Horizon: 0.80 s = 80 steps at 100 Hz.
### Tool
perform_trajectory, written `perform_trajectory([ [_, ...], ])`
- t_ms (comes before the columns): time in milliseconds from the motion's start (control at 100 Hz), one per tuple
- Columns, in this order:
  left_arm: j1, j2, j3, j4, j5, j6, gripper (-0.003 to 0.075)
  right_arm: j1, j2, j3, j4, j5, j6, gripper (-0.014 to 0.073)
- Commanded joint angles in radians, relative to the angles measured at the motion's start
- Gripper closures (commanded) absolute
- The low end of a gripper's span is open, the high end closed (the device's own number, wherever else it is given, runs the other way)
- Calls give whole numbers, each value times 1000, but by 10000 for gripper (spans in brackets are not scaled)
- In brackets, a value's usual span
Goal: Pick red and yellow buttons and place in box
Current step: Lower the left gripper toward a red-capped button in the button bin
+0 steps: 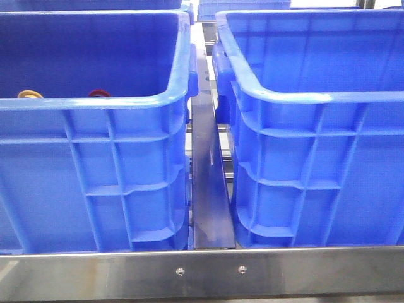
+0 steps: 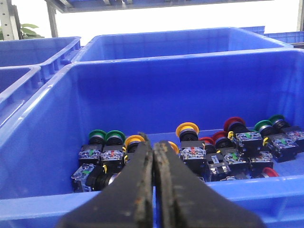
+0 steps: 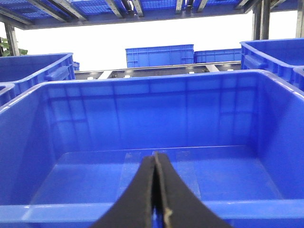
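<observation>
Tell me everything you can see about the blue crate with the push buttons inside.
The left crate is deep blue plastic with a thick rolled rim and grid-ribbed outer walls. It stands upright beside a second blue crate, with a metal rail between them. Push buttons with green, yellow and red caps lie on its floor. The left pincer, shut, hangs above its near rim.

Yellow button [image 1: 29, 94] and red button [image 1: 98, 93]: domed caps just visible above the near rim of the left crate [image 1: 95, 104], apart, yellow leftmost. Box [image 1: 328, 98]: right of that crate, deep blue, upright, ribbed walls.
</observation>
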State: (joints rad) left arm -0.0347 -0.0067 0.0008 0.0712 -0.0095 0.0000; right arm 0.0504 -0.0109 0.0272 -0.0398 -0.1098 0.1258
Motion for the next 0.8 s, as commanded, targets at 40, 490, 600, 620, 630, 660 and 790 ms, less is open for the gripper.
perform_trajectory([
  [40,1,-28,46,-10,-80,0,739,0,-26,-11,-9,-85,0,699],
  [490,1,-26,-49,-112,-38,0,739,0,-26,-11,-9,-85,0,699],
  [600,1,6,-167,-112,49,0,739,0,-26,-11,-9,-85,0,699],
  [620,1,13,-184,-112,63,0,739,0,-26,-11,-9,-85,0,699],
  [630,1,21,-201,-110,77,0,739,0,-26,-11,-9,-85,0,699],
  [660,1,39,-236,-108,117,0,739,0,-26,-11,-9,-85,0,699],
  [790,1,155,-407,-99,299,5,739,0,-26,-11,-9,-85,0,699],
])
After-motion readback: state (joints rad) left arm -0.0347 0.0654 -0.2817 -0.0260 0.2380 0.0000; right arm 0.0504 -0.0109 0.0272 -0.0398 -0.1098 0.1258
